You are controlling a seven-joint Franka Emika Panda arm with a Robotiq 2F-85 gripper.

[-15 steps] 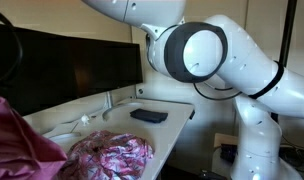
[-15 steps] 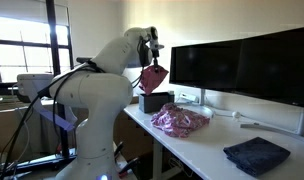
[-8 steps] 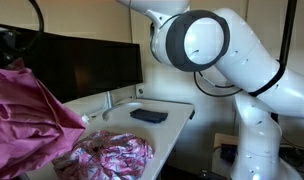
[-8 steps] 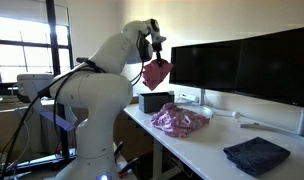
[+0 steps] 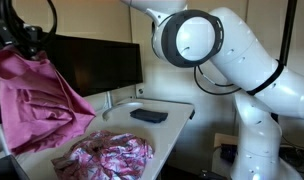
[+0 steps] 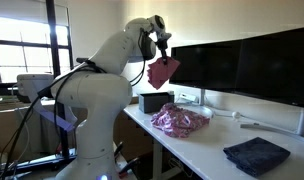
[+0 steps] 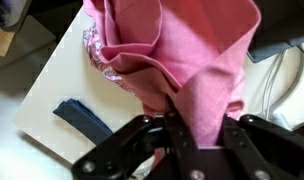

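Note:
My gripper (image 7: 197, 140) is shut on a pink cloth (image 7: 182, 55) and holds it high above the white desk (image 6: 207, 140). The cloth hangs from the gripper in both exterior views (image 5: 37, 100) (image 6: 163, 72). Below it on the desk lies a crumpled pink patterned cloth (image 5: 110, 155) (image 6: 179, 120), partly seen in the wrist view (image 7: 97, 55). A dark blue folded cloth (image 5: 148, 115) (image 6: 256, 155) (image 7: 87, 118) lies flat farther along the desk.
Black monitors (image 6: 242, 65) (image 5: 92, 65) stand along the desk's back edge. A dark box (image 6: 155, 101) sits at the desk end near the robot base. Cables lie behind the monitors (image 7: 282, 75). A window (image 6: 17, 60) is behind the arm.
The gripper has risen with the pink cloth, lifting it higher above the desk and clear of the patterned cloth pile. The other cloths have not moved.

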